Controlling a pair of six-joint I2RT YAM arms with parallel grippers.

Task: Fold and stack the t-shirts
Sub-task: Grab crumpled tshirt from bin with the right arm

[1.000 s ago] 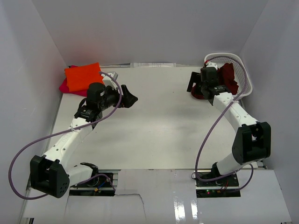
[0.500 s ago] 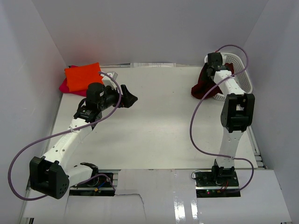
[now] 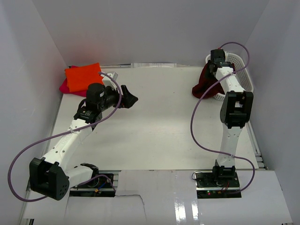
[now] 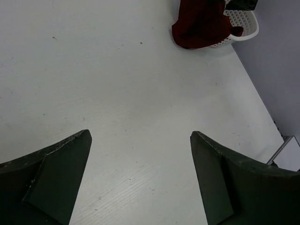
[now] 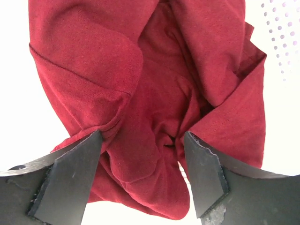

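Top: white table (image 3: 154, 122), pale walls (image 3: 154, 33) on 3 sides. Orange t-shirt (image 3: 83, 76) lies on magenta t-shirt (image 3: 63, 87) in far-left corner. Maroon t-shirt (image 3: 205, 85) drapes off white basket (image 3: 244, 70), far right.
L wrist: left gripper (image 4: 140, 135) wide open, empty, over bare table.
R wrist: right gripper (image 5: 141, 136) spread wide, maroon cloth bunched between fingers; can't tell if gripped.

Bright, even light; sharp focus

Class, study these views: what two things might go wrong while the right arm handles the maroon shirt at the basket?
One: the right gripper has only a loose bunch of the maroon shirt between its fingers, so the cloth may slip out when lifted. Two: the shirt hangs over the rim of the basket, so pulling may drag or tip it.
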